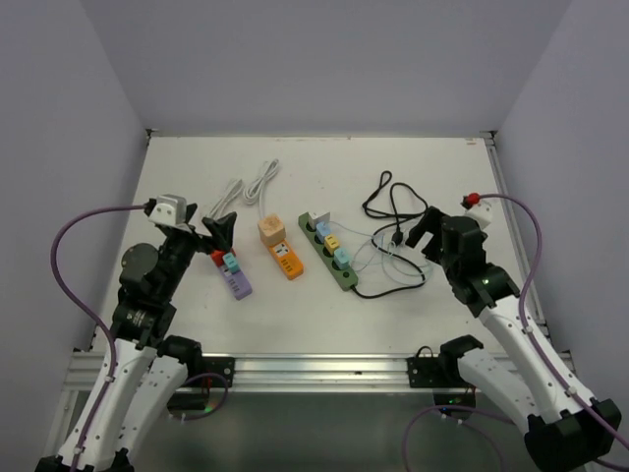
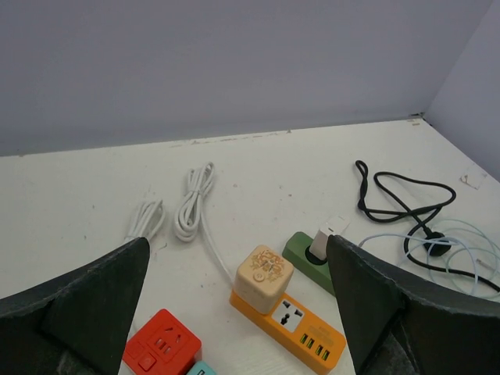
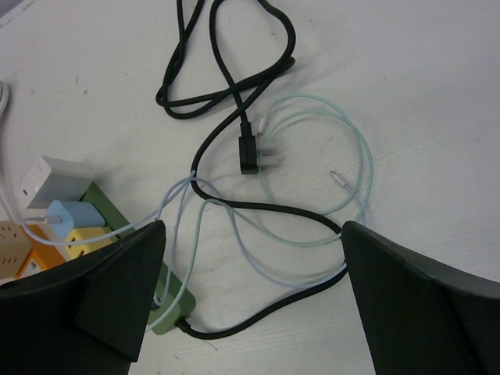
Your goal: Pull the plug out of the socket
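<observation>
A green socket strip (image 1: 329,252) lies mid-table with a white plug (image 1: 320,222), a yellow one and a blue one in it. Left of it, an orange strip (image 1: 286,260) carries a beige cube plug (image 1: 271,230). In the left wrist view the beige cube plug (image 2: 266,279) sits on the orange strip (image 2: 303,326), below and ahead of my open left gripper (image 2: 237,250). My right gripper (image 3: 254,230) is open over loose cables beside the end of the green strip (image 3: 167,303). Neither gripper touches anything.
A purple strip (image 1: 237,283) with a red cube (image 2: 160,344) and a teal cube lies near my left gripper (image 1: 216,232). Two coiled white cables (image 2: 191,208) lie behind. A black cord (image 3: 226,86) and pale thin cables (image 3: 312,234) sprawl by my right gripper (image 1: 421,229).
</observation>
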